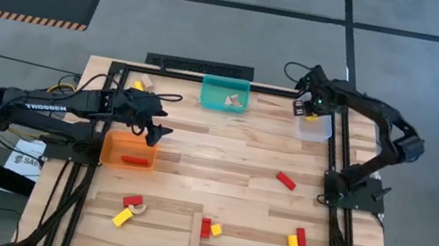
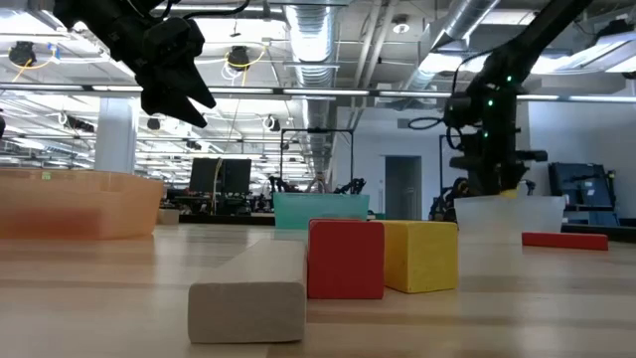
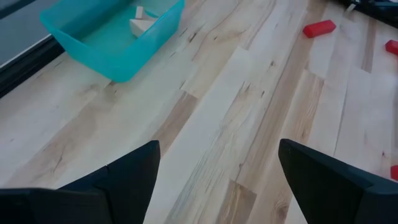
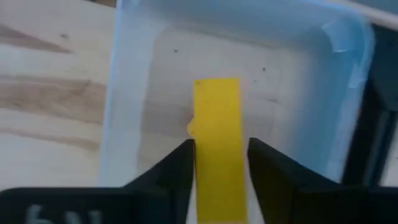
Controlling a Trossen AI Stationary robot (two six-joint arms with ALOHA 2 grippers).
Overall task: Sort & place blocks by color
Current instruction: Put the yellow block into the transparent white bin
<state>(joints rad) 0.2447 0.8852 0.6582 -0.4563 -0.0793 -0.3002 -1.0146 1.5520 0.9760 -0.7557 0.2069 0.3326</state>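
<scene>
My right gripper (image 4: 221,149) hangs over the clear bin (image 1: 318,131) at the table's far right, fingers pointing down, with a yellow block (image 4: 216,106) between them above the bin's floor. My left gripper (image 3: 217,180) stands open and empty in the air beside the orange bin (image 1: 128,150), which holds a red block (image 1: 136,161). The teal bin (image 1: 225,93) at the far edge holds pale wood blocks (image 1: 232,100). Loose red and yellow blocks lie on the near half of the table (image 1: 208,227). My right gripper has the yellow block's long sides (image 4: 199,155) between its two fingers, which point down along the block. A narrow gap shows beside one finger (image 4: 261,162). I cannot tell whether the other finger touches the block. The block is over the clear bin, near its rim (image 2: 512,192).
A red bar (image 1: 285,181) lies right of centre. Block groups sit near the front edge (image 1: 129,209) and front right (image 1: 297,241). A small block (image 1: 142,84) lies at the far left. A black frame rail (image 1: 336,153) runs beside the clear bin.
</scene>
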